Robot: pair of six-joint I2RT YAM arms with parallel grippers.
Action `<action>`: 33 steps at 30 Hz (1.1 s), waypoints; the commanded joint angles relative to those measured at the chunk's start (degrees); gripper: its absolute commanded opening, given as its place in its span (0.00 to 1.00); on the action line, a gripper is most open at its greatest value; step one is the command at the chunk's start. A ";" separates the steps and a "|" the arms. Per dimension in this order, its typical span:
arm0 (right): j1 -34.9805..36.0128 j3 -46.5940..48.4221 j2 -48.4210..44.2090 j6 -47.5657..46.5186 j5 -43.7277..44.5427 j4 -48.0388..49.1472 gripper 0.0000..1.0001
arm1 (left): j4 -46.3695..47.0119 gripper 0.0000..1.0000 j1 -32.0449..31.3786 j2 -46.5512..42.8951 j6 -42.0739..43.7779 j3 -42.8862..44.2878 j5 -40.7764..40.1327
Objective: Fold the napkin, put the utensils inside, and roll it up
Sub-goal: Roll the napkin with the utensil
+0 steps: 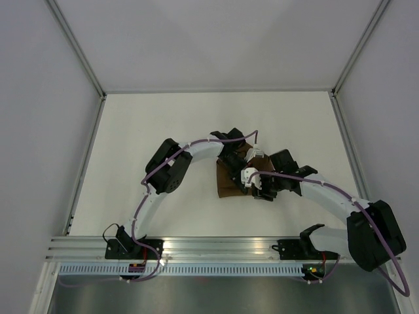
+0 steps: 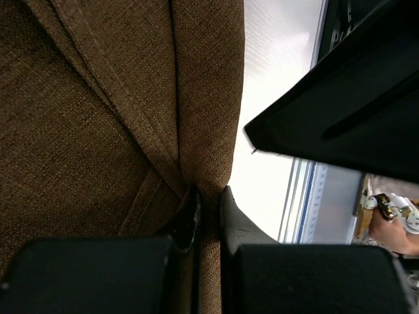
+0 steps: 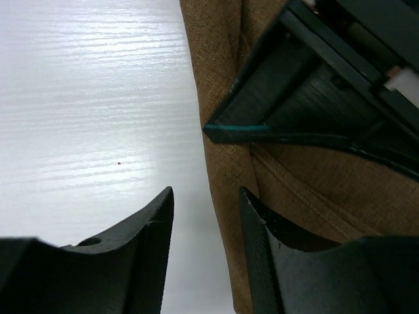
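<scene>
a brown napkin [image 1: 228,186] lies on the white table [image 1: 150,131].

The left arm [image 1: 196,152] and right arm [image 1: 327,193] crowd over the napkin [image 1: 229,188], blocking approach there. The tabletop [image 1: 144,127] offers passage leftward and beyond, up to the walls [image 1: 39,131].

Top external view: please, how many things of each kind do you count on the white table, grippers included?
Dark brown fabric napkin: 1
Black two-finger grippers: 2 (left gripper, right gripper)
Utensils: 0 in view
Total: 3
</scene>
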 commanded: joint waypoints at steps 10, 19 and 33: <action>6.77 -1.95 6.77 3.05 6.97 12.71 0.48 | -4.86 0.04 0.74 3.34 -1.06 1.16 -5.17; 8.35 -2.65 7.05 3.22 9.69 15.52 0.48 | -5.12 0.08 1.09 3.60 0.34 1.07 -4.28; 8.88 1.48 5.36 1.21 6.62 10.69 0.60 | -5.91 0.07 1.27 4.04 1.13 0.63 -3.41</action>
